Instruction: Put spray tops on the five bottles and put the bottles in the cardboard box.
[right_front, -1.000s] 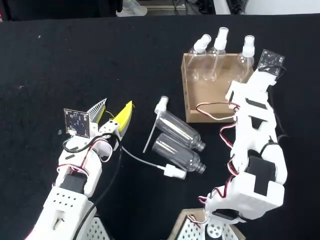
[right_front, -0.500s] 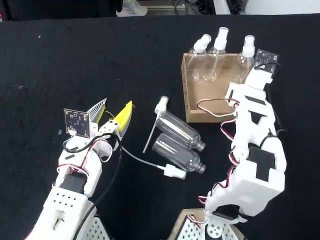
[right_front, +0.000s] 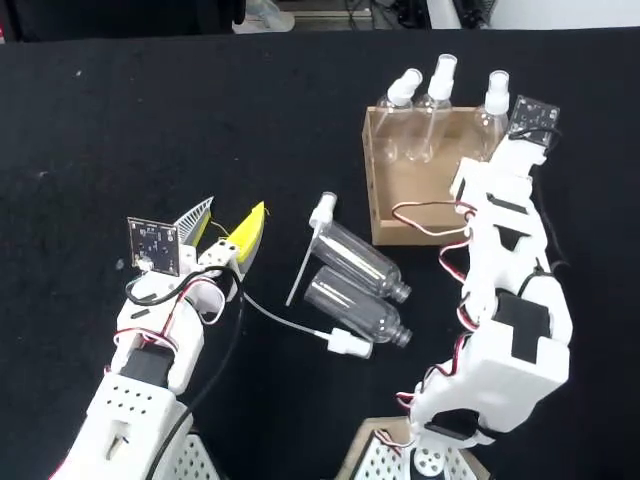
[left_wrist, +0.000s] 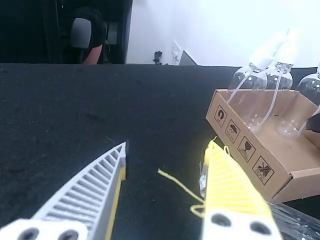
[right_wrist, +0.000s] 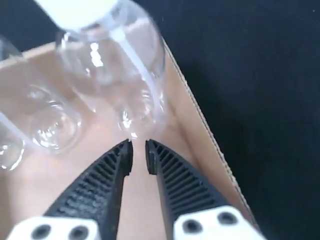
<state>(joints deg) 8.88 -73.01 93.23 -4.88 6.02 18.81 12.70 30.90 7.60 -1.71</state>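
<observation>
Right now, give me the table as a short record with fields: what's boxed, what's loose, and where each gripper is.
boxed: three bottles with spray tops, standing at the far wall of the cardboard box
loose bottles: two uncapped bottles, lying side by side on the black table beside the box
loose tops: one spray top by the farther bottle's base, another beside the nearer bottle
left gripper: open, empty, above the table, apart from the bottles
right gripper: over the box floor by a boxed bottle, almost shut, empty
</observation>
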